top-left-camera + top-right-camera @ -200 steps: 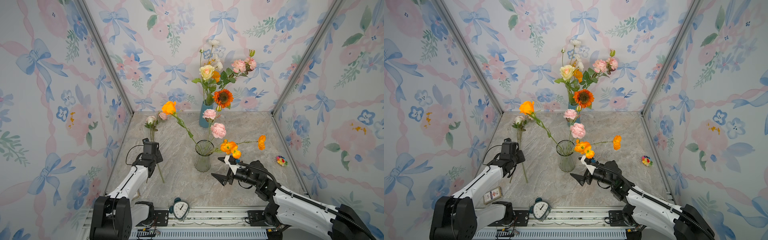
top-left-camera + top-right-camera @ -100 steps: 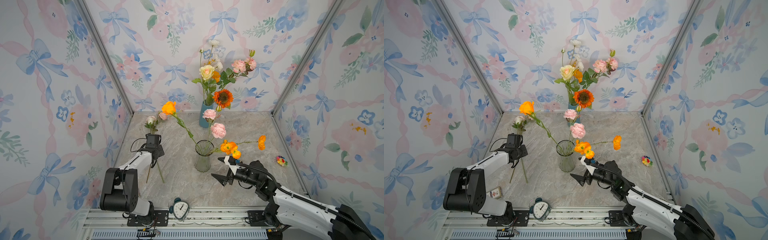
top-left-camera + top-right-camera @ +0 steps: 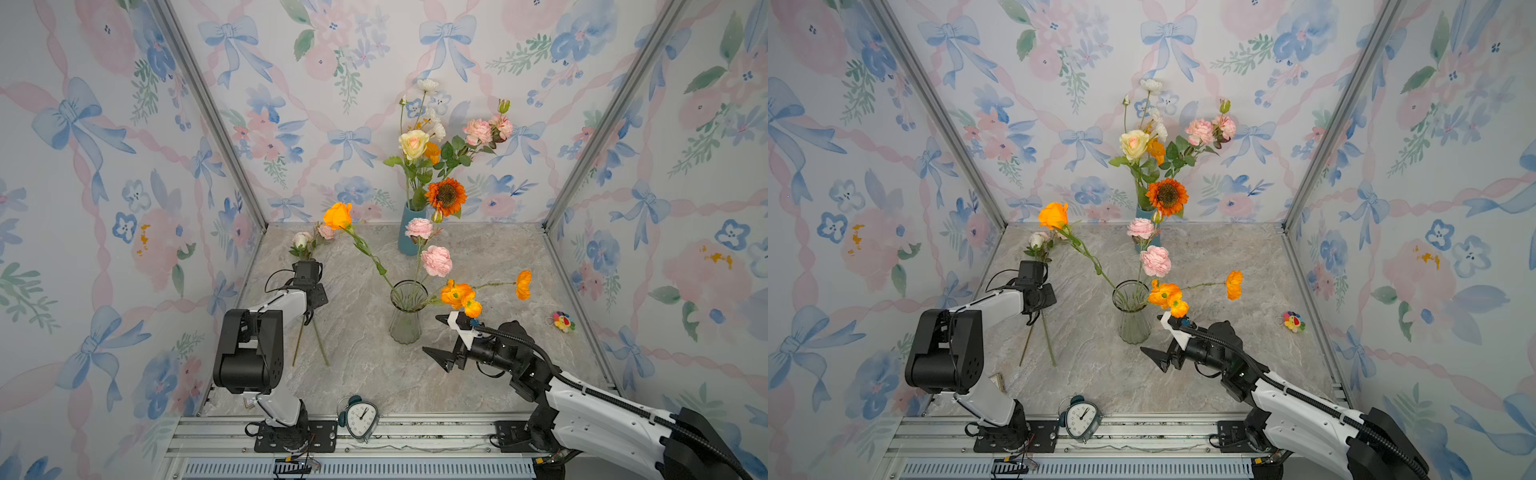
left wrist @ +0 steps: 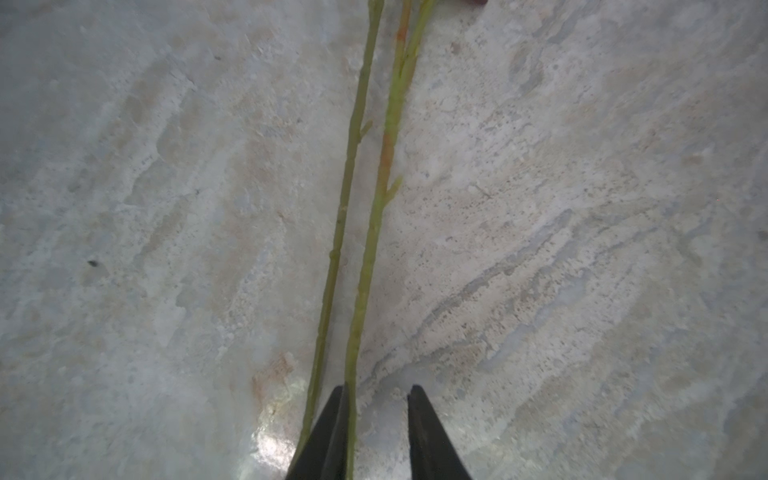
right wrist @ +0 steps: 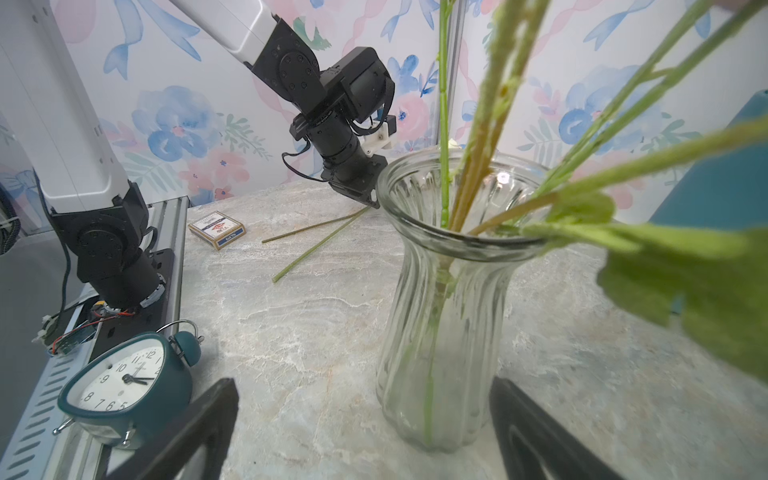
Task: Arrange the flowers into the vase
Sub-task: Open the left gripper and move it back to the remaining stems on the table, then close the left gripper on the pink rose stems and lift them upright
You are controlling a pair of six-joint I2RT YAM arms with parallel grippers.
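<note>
A clear ribbed glass vase [image 3: 407,311] [image 5: 449,311] stands mid-table with several flowers in it: an orange rose [image 3: 337,215], pink carnations [image 3: 436,260] and orange poppies [image 3: 457,293]. Two more flowers [image 3: 302,240] lie on the table at the left, stems [image 4: 374,216] side by side. My left gripper [image 3: 308,319] [image 4: 378,388] points down over those stems, narrowly open. One stem lies against the inside of one finger; the other stem passes outside it. My right gripper [image 3: 432,333] [image 5: 361,386] is wide open and empty, just right of the vase's base.
A blue vase [image 3: 411,232] at the back wall holds a bouquet with an orange sunflower [image 3: 445,195]. A teal alarm clock [image 3: 361,417] sits at the front edge, a small card box [image 5: 216,228] by the left arm's base, a plush toy [image 3: 563,321] at the right wall.
The left arm has folded upright at its base and its gripper has shifted slightly back along the lying stems, jaws a little narrower. The right arm has not moved.
</note>
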